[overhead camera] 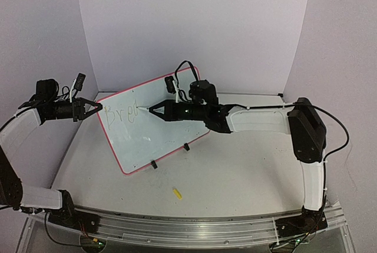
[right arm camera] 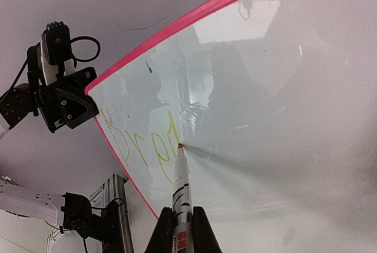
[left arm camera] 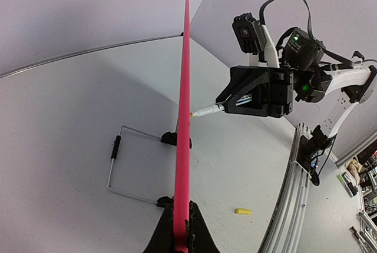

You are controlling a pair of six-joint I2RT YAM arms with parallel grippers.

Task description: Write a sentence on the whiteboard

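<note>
While I watched from the overhead camera, the large glossy white whiteboard (overhead camera: 162,132) with rounded corners and a thin pink-red border stood tilted on the pale grey table (overhead camera: 235,170), between my two arms. The left gripper (overhead camera: 97,107) was closed on the board's left edge; in its own wrist view the left gripper (left arm camera: 179,236) had the pink rim of the whiteboard (left arm camera: 184,88) pinched between its fingers, rising straight ahead of it. The right gripper (overhead camera: 154,110) was clamped on a slim white marker (overhead camera: 143,109) that stuck out ahead of its fingertips, the tip touching the board face. From the right wrist view, the right gripper (right arm camera: 182,232) held the marker (right arm camera: 181,176) upward, its orange-yellow tip against the whiteboard (right arm camera: 277,88) just right of a few pale yellow handwritten letters (right arm camera: 138,147); I could not read them with certainty. Beyond those letters, the left gripper (right arm camera: 88,95) sat at the board's corner. Two small black clip feet (overhead camera: 154,165) carried the board's lower edge below the right gripper. A small yellow cap (overhead camera: 176,192) lay on the table, nearer the arm bases, well apart from both grippers. Left of the left gripper's fingers, behind the board, a thin bent wire stand (left arm camera: 118,167) rested on the table.
</note>
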